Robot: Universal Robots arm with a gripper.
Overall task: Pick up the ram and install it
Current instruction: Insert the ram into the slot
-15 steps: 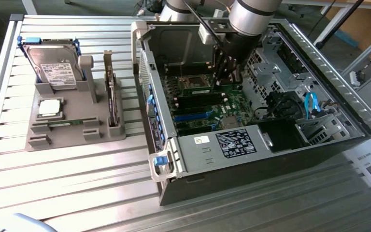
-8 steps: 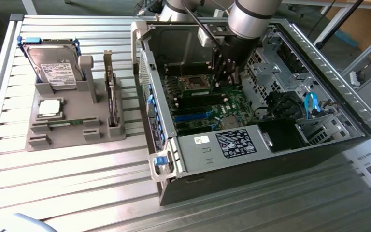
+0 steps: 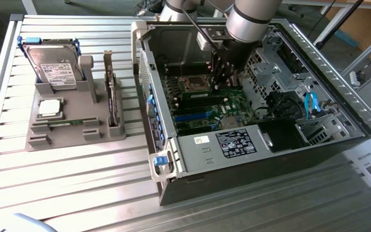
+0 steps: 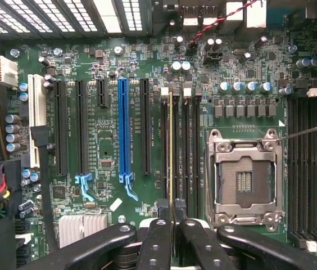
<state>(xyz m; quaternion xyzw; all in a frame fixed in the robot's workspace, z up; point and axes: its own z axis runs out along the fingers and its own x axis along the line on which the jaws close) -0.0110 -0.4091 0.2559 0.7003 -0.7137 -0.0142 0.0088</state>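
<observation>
I have the ram [image 4: 171, 152] pinched between my fingers. It is edge-on to my wrist camera and reads as one thin, gold-lined strip running away from my gripper [image 4: 173, 222]. My hand is closed on it and nothing else. The stick lines up with the dark memory slots [image 4: 184, 152] between the long expansion slots and the bare CPU socket [image 4: 244, 174] on the motherboard [image 4: 102, 112]. I cannot tell whether its contacts are already in a slot or just above one.

My arm [image 3: 250, 21] reaches down into the open computer case [image 3: 250, 176]. The hard drive [image 3: 53, 65] stands in its grey holder [image 3: 63, 130], well apart on the exterior view's left.

The slots sit close together, so a slight sideways offset could land the edge on a slot wall or in the neighbouring slot. If I press with the stick tilted, one end would seat first, jamming it or flexing the board. My thin grip could also let it slip.
</observation>
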